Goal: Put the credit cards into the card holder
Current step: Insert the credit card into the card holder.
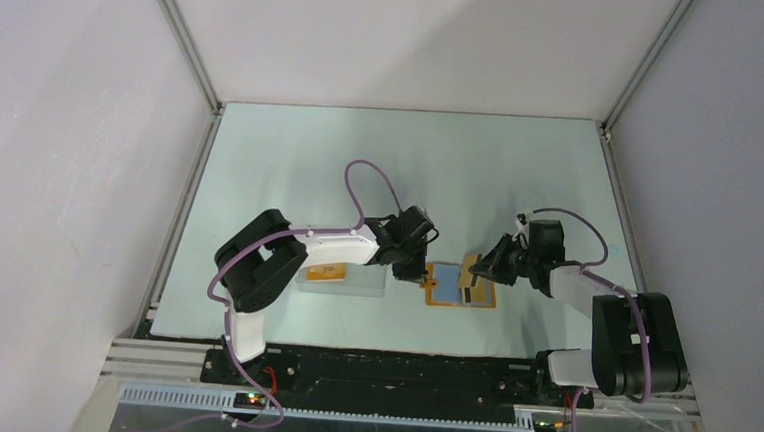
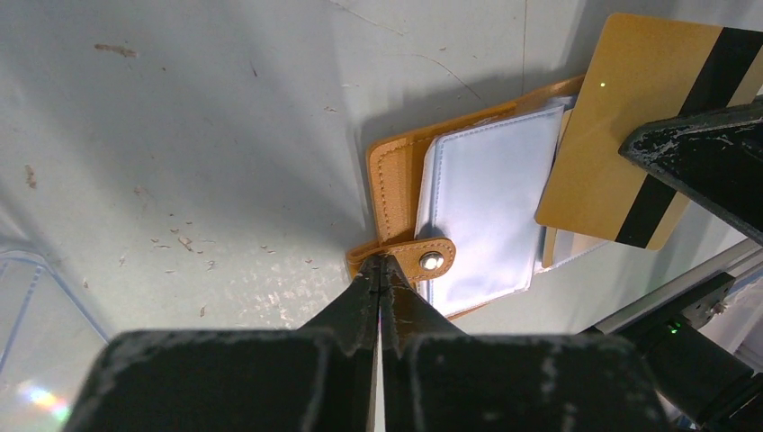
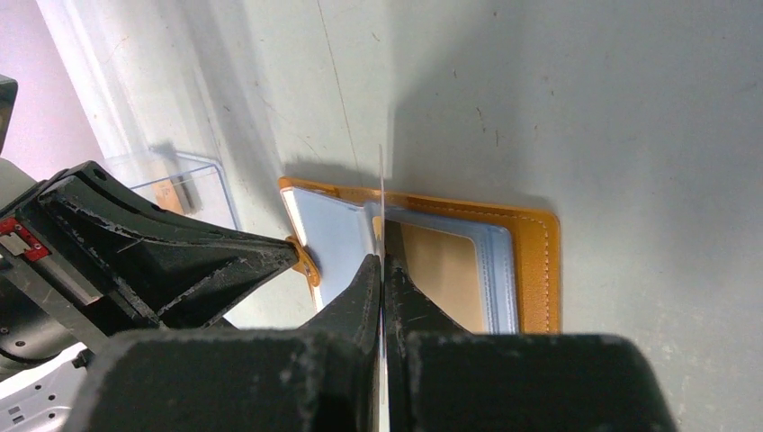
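Note:
The card holder (image 1: 451, 287) lies open on the table, its orange cover (image 2: 393, 180) and blue-grey pockets (image 2: 490, 211) facing up. My left gripper (image 2: 382, 263) is shut on the snap strap (image 2: 430, 259) at the holder's left edge. My right gripper (image 3: 381, 263) is shut on a golden credit card with a dark stripe (image 2: 612, 135). That card is held at a slant over the holder's pockets (image 3: 499, 270) and shows as a thin line (image 3: 381, 193) in the right wrist view. In the top view the right gripper (image 1: 482, 268) sits at the holder's right side, the left gripper (image 1: 418, 269) at its left.
A clear plastic box (image 1: 342, 278) sits left of the holder under the left arm, with another orange card (image 1: 325, 272) inside; it also shows in the right wrist view (image 3: 184, 184). White walls enclose the table on three sides.

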`<action>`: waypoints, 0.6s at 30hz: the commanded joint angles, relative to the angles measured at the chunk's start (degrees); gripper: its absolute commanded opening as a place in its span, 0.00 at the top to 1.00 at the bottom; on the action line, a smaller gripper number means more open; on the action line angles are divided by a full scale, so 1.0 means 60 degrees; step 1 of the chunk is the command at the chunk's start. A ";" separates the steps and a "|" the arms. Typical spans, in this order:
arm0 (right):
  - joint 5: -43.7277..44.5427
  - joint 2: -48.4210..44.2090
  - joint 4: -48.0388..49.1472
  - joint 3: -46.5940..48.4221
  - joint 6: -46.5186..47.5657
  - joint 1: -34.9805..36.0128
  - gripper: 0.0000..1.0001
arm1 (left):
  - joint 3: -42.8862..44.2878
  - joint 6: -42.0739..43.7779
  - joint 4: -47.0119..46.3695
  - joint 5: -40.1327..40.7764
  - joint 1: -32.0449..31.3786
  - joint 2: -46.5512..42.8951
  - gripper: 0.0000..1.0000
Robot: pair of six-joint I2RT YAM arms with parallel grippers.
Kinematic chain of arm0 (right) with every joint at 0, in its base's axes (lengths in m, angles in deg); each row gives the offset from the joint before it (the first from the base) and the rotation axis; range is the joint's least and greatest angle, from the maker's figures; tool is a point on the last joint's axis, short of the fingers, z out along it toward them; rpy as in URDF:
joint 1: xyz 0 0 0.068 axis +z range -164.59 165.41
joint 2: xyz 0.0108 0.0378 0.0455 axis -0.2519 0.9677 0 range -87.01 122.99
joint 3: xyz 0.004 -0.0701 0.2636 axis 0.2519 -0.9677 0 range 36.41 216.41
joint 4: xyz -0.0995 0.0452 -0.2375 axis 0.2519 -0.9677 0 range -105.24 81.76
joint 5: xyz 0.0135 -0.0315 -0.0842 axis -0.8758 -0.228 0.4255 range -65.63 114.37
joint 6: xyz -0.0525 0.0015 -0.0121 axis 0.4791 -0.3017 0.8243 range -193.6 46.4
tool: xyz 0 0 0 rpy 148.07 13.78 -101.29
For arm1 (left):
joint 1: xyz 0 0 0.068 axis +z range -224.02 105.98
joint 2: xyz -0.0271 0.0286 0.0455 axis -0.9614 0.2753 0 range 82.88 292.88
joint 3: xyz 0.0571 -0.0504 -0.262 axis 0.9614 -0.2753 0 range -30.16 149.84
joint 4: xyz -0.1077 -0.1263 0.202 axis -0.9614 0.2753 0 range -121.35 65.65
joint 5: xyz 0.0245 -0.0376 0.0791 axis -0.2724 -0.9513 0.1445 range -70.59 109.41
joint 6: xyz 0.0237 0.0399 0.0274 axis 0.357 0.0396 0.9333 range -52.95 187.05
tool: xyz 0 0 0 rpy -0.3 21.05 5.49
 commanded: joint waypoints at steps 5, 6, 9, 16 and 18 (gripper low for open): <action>0.0037 0.0149 0.0254 -0.0070 0.0136 0.0170 1.00 | -0.0345 0.0070 0.0823 0.0520 0.0201 0.0040 1.00; 0.0008 0.0270 0.0326 -0.0063 0.0065 0.0233 1.00 | -0.0344 0.0076 0.0825 0.0511 0.0194 0.0043 1.00; -0.0240 0.0548 0.0648 -0.0068 -0.0090 0.0443 1.00 | -0.0334 0.0081 0.0813 0.0485 0.0210 0.0078 1.00; -0.0605 0.0778 0.1268 -0.0252 -0.0528 0.0784 1.00 | -0.0328 0.0083 0.0818 0.0452 0.0227 0.0122 1.00; -0.0596 0.0813 0.1245 -0.0279 -0.0519 0.0873 1.00 | -0.0329 0.0074 0.0816 0.0451 0.0238 0.0132 1.00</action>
